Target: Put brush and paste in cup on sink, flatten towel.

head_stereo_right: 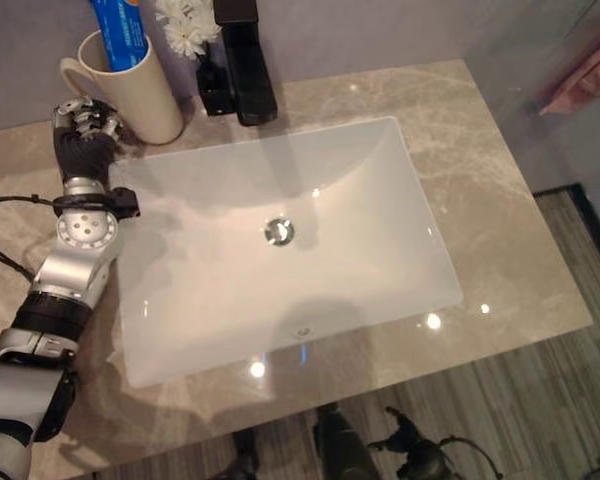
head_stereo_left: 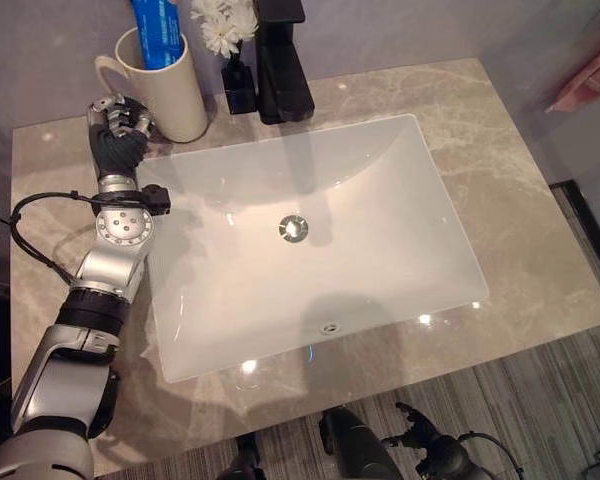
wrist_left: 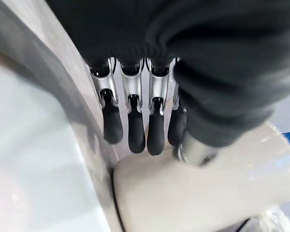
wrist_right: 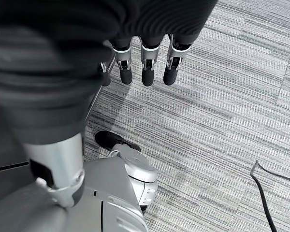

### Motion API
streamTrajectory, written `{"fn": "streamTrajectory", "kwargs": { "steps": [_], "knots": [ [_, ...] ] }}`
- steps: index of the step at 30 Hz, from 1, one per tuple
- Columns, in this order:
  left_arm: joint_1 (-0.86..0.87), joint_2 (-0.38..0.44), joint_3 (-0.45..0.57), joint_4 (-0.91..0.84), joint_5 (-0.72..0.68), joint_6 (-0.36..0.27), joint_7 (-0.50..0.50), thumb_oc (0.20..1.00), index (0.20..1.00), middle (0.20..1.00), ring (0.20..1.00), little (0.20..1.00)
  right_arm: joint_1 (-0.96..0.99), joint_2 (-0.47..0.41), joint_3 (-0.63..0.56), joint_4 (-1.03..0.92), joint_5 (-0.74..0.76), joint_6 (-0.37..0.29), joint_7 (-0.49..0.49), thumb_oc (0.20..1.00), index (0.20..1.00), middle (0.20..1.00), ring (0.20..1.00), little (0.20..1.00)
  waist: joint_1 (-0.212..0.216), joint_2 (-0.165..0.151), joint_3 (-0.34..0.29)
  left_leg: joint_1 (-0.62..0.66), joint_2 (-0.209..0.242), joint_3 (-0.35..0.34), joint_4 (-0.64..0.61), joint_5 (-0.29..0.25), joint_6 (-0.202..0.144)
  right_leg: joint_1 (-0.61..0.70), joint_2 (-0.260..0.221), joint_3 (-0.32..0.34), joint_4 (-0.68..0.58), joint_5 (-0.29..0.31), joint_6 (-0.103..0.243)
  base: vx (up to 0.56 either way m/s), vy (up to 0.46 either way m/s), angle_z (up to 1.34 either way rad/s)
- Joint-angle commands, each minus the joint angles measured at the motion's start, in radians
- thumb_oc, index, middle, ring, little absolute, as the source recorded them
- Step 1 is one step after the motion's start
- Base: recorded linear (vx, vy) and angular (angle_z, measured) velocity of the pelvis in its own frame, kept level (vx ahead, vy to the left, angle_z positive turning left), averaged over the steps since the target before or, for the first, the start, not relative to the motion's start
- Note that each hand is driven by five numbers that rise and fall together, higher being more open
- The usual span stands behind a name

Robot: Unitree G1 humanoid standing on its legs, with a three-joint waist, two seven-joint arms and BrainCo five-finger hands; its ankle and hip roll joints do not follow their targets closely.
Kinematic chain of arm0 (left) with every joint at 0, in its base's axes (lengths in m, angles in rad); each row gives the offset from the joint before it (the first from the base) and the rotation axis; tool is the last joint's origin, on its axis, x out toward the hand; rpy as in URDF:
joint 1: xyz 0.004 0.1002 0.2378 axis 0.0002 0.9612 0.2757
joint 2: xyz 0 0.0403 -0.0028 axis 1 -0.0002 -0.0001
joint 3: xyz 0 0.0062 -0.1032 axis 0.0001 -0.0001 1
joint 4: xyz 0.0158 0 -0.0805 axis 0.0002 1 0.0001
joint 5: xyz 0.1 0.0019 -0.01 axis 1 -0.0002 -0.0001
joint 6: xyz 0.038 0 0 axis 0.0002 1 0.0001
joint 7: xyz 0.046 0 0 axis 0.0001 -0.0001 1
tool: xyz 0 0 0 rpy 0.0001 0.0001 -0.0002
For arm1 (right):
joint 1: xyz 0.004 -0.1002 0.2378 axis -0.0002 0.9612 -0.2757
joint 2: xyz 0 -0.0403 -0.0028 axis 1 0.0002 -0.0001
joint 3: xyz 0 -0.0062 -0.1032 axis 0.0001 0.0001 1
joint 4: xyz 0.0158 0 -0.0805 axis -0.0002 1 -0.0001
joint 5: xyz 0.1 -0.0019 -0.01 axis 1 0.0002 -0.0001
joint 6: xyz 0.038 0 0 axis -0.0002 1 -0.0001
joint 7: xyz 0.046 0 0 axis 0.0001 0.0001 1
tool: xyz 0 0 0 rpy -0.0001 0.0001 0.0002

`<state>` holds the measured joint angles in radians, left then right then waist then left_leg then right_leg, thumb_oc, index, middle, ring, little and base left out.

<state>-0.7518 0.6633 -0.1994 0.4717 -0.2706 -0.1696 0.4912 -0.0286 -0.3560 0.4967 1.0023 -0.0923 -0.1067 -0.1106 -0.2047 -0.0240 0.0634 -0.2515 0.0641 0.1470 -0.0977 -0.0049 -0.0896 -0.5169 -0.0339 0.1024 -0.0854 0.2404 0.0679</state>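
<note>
Blue toothpaste tube stands upright in the cream ceramic handled cup, at 11 o'clock on the grey marble counter, just beyond the white rectangular sink basin. Left hand beside the cup's handle, fingers curled, gripping nothing. Black faucet and white flowers at 12 o'clock. Right hand hangs over striped grey carpet, fingers relaxed, empty. Pink cloth at 2 o'clock.
</note>
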Motion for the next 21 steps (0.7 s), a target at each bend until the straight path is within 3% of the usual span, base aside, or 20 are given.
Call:
{"fn": "streamTrajectory", "kwargs": {
  "steps": [1,13,21],
  "knots": [
    [0.091,-0.013,0.029,-0.021,0.044,-0.018,-0.003,1.0,1.0,1.0,1.0,1.0,-0.006,-0.015,-0.019,0.025,0.011,-0.002,-0.018,1.0,1.0,1.0,1.0,1.0,-0.004,-0.022,-0.003,0.085,0.004,-0.037,0.01,-0.015,-0.032,0.062,-0.036,0.027,0.027,-0.046,0.086,0.02,-0.005,-0.04],
    [0.436,-0.054,0.211,-0.21,0.046,-0.056,-0.065,1.0,1.0,1.0,1.0,1.0,0.027,-0.007,-0.121,0.147,-0.018,0.019,0.0,1.0,1.0,1.0,1.0,1.0,0.064,-0.021,-0.052,0.158,-0.01,-0.106,0.01,-0.025,-0.017,0.196,-0.074,-0.05,0.016,-0.066,0.093,0.02,0.035,0.19],
    [0.727,-0.114,0.376,-0.419,0.018,-0.108,-0.148,1.0,1.0,1.0,1.0,1.0,0.048,0.016,-0.182,0.165,-0.007,0.018,0.021,1.0,1.0,1.0,1.0,1.0,0.127,-0.039,-0.082,0.236,-0.037,-0.151,0.01,-0.046,0.019,0.296,-0.102,-0.092,0.022,-0.079,0.104,0.01,0.082,0.13]
  ]
}}
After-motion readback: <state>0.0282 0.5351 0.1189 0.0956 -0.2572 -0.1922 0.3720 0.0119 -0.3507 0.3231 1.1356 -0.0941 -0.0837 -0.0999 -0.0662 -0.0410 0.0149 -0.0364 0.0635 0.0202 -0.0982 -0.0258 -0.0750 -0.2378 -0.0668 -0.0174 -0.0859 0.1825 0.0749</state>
